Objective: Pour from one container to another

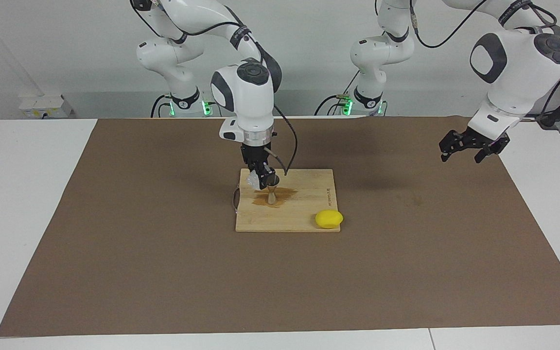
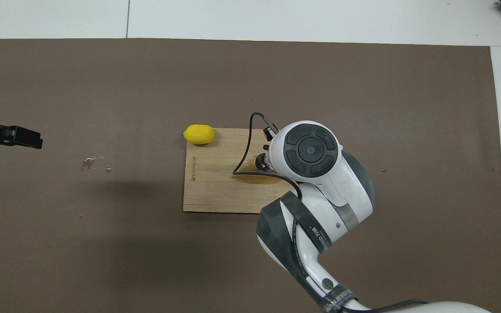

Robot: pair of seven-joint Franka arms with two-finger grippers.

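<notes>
Glass cup (image 1: 252, 181) pinched in my right tool (image 1: 263, 183), tipped over the jigger (image 1: 271, 194); left tool (image 1: 472, 148) spread, waiting. Next: level it gently.

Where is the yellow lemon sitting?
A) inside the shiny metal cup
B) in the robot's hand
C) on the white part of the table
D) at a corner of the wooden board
D: the lemon rests at a corner of the wooden board, the corner farther from the robots and toward the left arm's end of the table, with no gripper touching it.
</notes>
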